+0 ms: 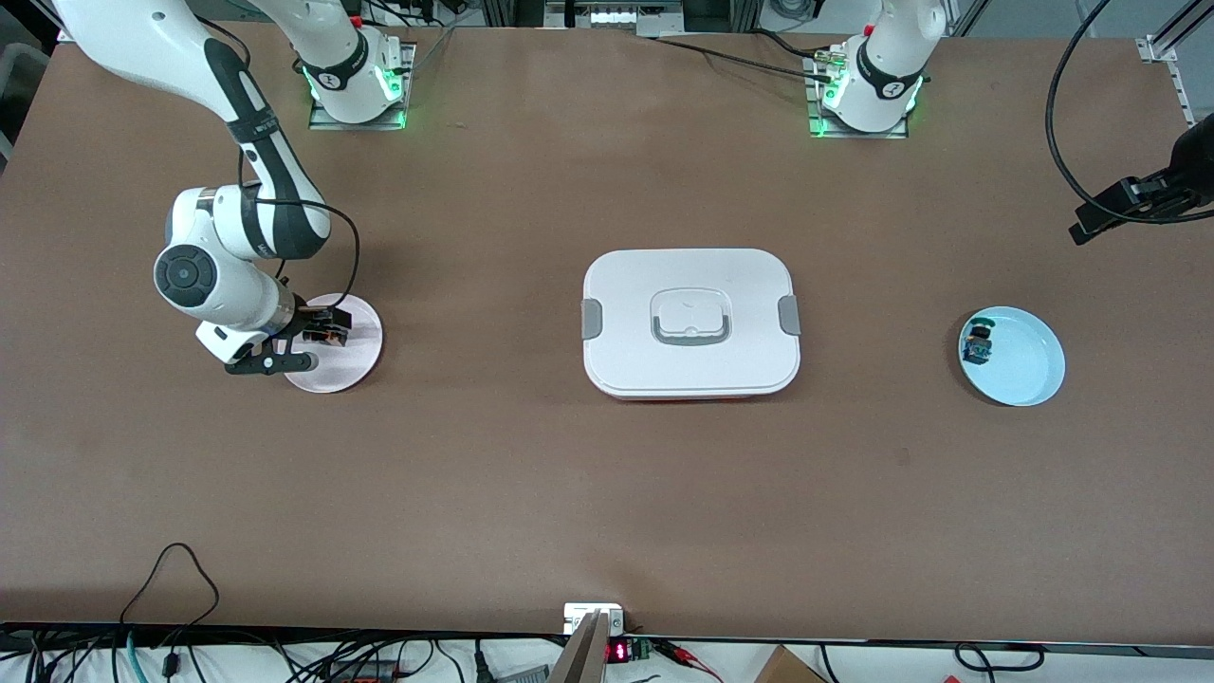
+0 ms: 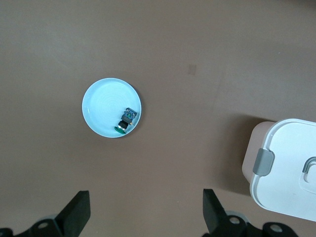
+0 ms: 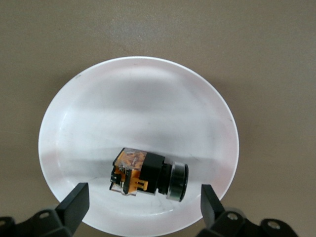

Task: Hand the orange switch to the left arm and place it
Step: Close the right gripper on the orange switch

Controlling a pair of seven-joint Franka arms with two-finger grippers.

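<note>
The right wrist view shows one small black orange-marked switch point(image 3: 148, 174) below the spread, empty right gripper point(image 3: 143, 205), lying in one pale pink round plate point(image 3: 89, 123). The left gripper point(image 2: 145, 215), also spread and empty, hangs above one light blue plate point(image 2: 101, 106).

Two glossy white jointed arms point(image 1: 237, 275) with black bands, black cables and green-lit bases.

Front camera high, facing robots; wrist cameras look down; box point(image 1: 690, 323) shared with left wrist.
</note>
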